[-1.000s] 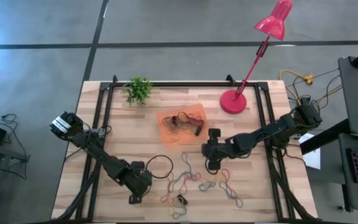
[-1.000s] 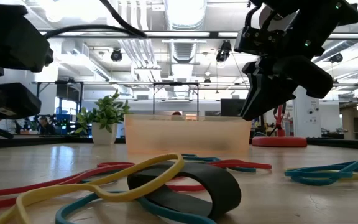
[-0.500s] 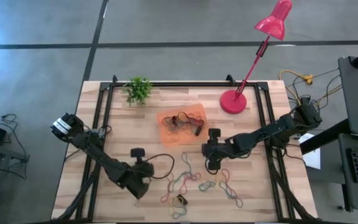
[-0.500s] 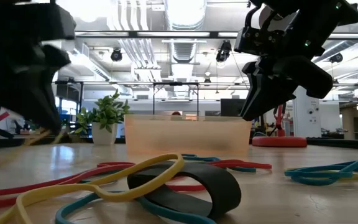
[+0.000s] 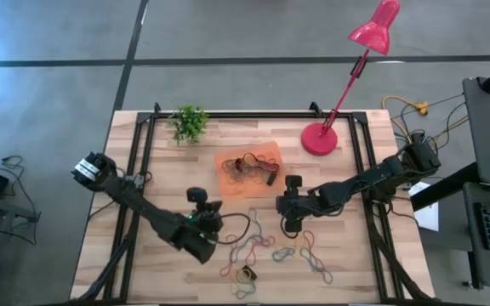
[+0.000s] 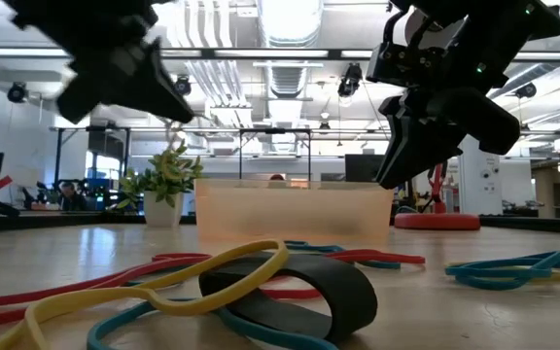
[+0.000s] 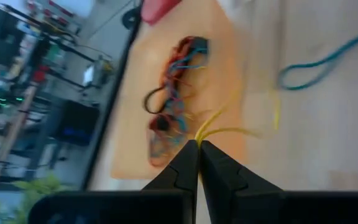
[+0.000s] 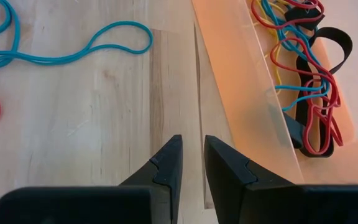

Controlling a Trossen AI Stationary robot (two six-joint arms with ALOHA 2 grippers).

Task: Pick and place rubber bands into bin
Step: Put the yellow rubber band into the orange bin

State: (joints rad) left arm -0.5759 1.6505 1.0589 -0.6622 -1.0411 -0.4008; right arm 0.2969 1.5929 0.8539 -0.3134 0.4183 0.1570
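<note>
While the high view looks straight down, the shallow see-through orange plastic bin [image 5: 248,172] sits near the middle of the pale wooden table [image 5: 143,246], with a tangle of bands already inside. More thin soft rubber bands in mixed colours [image 5: 270,251] lie loose at about five o'clock from the bin. The left gripper [image 5: 204,212] hangs at seven o'clock from the bin, quite near it. The right gripper [image 5: 289,223] waits at four o'clock from the bin. A red lamp base [image 5: 319,138] stands at two o'clock and a small green plant [image 5: 190,123] at ten o'clock, both well apart from the arms, so there is open room

In the low view, a wide black band [image 6: 304,292] and a yellow band [image 6: 163,287] lie close to the camera, with the bin's wall [image 6: 295,214] behind them

In the left wrist view, the fingers [image 7: 182,171] are pinched fully shut on a thin yellow rubber band [image 7: 232,124], which dangles just short of the bin

In the right wrist view, the fingers [image 8: 166,165] stand a little apart and hold nothing, just beside the bin's edge [image 8: 241,68]

These bands look light, floppy and stretchy, so they may snag or cling. I think pinching one single strand, away from the tangle, works best
</note>
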